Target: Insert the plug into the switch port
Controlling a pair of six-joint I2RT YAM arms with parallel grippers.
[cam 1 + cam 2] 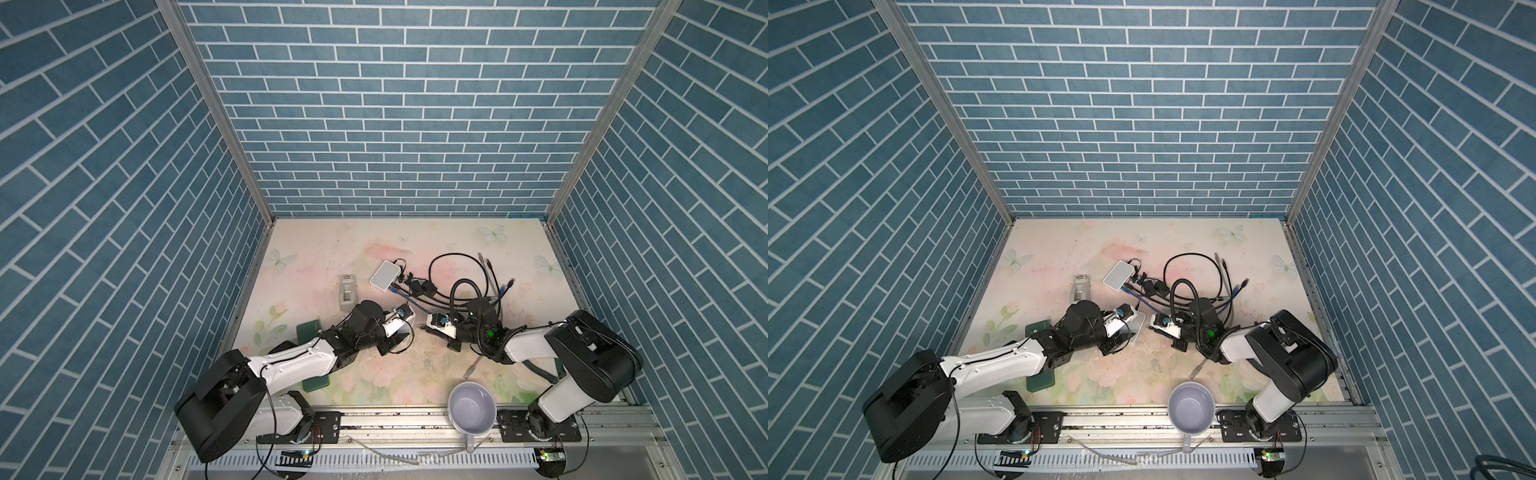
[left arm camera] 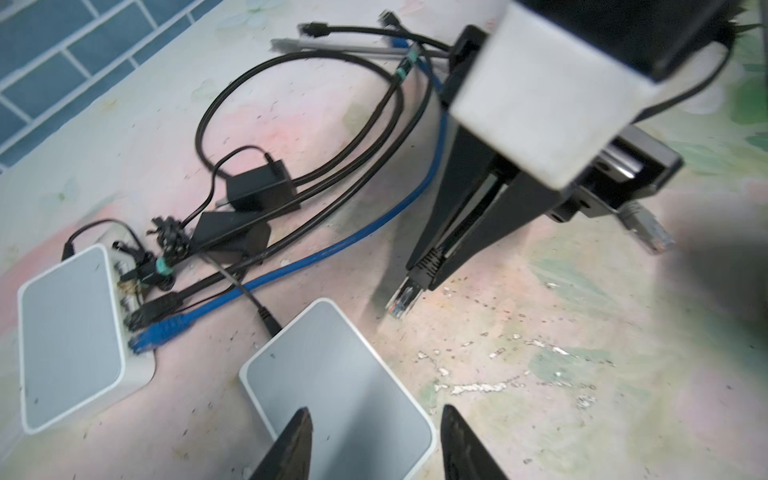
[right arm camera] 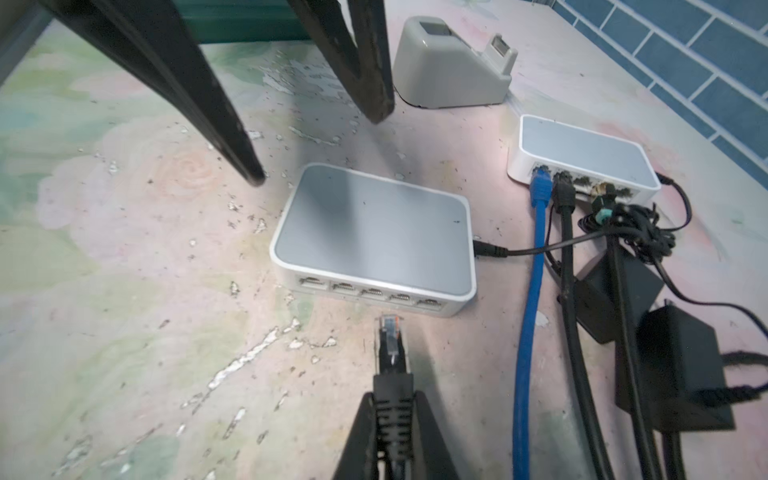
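The flower-printed pastel table point(image 1: 316, 249) is hemmed on three sides by blue brick-patterned walls point(image 1: 395, 124). Its far edge is left bare in both top views, while part of the near rail edge is taken up by a pale lilac ceramic mug point(image 1: 473, 407). The left gripper point(image 2: 376, 415) is held with its black fingers spread wide near the far edge of the white rectangular plastic switch point(image 3: 370, 232) with a grey top, and no contact is seen. That switch is laid flat near the table's middle, its row of five ports turned toward the right gripper point(image 3: 392, 399). Bare mat is left open on one side of it, whereas the other side is crowded by a round blue cable point(image 3: 532, 311), black cables and a second white switch point(image 3: 582, 153). The clear plug point(image 3: 390, 332) is pinched by its black ribbed boot between the right gripper's pressed-in fingers and is pointed at the middle ports, just short of them, with a thin strip of mat between.
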